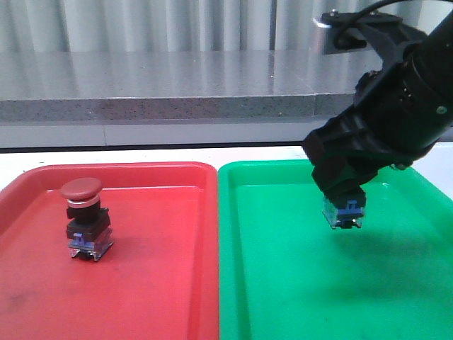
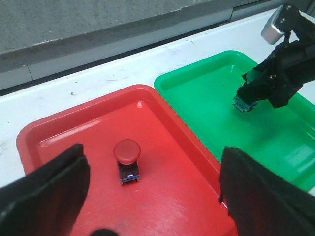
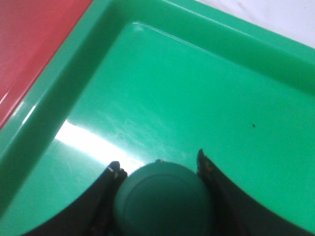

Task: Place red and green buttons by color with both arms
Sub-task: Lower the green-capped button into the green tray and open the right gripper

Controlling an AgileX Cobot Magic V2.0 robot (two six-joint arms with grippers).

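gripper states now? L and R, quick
Left claw: open, holding nothing, above the red tray near the red button.
Right claw: closed on the green button, over the green tray.

Red button (image 2: 127,156) upright in red tray (image 2: 59,142)

Robotics test bench, laboratory type: white tabletop (image 2: 93,83) carrying a red tray (image 1: 141,283) beside a green tray (image 1: 283,297), grey speckled stone-look ledge (image 1: 156,106) behind, pale corrugated wall panelling (image 1: 177,25) at the rear.
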